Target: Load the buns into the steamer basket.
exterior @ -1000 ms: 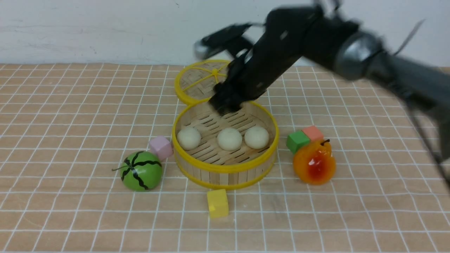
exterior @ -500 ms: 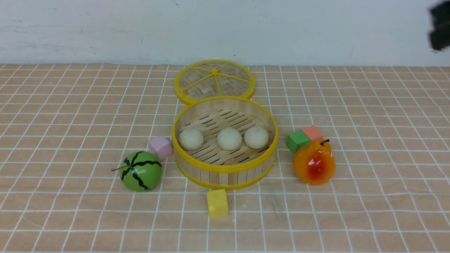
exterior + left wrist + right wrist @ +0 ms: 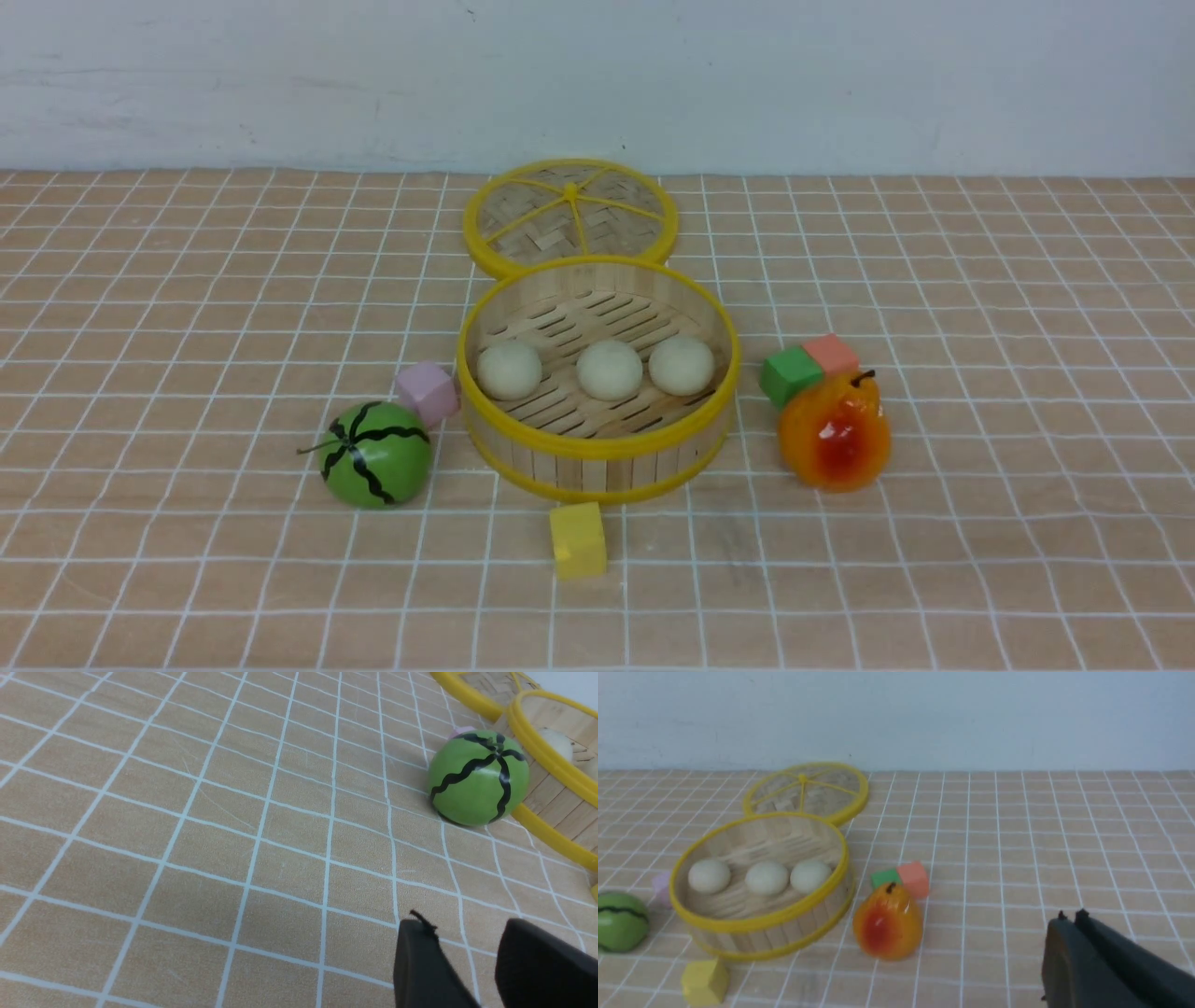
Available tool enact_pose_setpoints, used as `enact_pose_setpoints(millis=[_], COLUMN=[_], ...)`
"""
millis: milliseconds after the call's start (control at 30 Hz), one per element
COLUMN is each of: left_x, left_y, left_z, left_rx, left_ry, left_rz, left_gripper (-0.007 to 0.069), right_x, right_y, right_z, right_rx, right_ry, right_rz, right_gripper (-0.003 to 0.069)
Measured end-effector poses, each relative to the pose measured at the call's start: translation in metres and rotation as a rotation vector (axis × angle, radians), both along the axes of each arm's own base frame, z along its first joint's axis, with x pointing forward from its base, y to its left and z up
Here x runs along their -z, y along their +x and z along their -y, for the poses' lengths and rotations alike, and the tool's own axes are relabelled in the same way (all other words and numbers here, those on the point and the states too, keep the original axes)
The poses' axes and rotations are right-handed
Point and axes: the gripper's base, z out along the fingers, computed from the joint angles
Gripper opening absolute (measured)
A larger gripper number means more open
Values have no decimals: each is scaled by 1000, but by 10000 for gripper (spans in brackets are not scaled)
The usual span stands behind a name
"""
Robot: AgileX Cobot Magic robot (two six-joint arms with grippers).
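Note:
The steamer basket (image 3: 597,457) stands mid-table with three off-white buns in a row on its slatted floor: left (image 3: 509,369), middle (image 3: 609,369), right (image 3: 681,364). The right wrist view shows the basket (image 3: 761,938) and the buns (image 3: 766,877) too. Neither arm shows in the front view. My left gripper (image 3: 462,935) is open and empty over bare cloth, apart from the basket's rim (image 3: 551,765). My right gripper (image 3: 1070,917) is shut and empty, well to the right of the basket.
The woven lid (image 3: 569,217) lies flat behind the basket. A green melon toy (image 3: 375,455) and pink cube (image 3: 427,392) sit left of it, a yellow cube (image 3: 578,539) in front, and a green cube (image 3: 790,374), salmon cube (image 3: 830,354) and orange-red pear (image 3: 834,431) on the right.
My right arm, over the basket a second ago, has pulled back to the right and out of the front view. The three buns stay in the basket.

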Motion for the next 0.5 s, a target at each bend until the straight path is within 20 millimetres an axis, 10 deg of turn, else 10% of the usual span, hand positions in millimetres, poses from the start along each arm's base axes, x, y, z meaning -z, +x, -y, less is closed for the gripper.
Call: enact_pose_setpoints(millis=[500], left_x=[0], left_y=[0], left_z=[0], left_rx=[0], left_ry=[0], left_rz=[0], left_gripper=[238], right_x=[11], right_y=[-5], right_z=[-2], right_rx=[-14], right_ry=[40], right_rz=[-84], right_gripper=[-20])
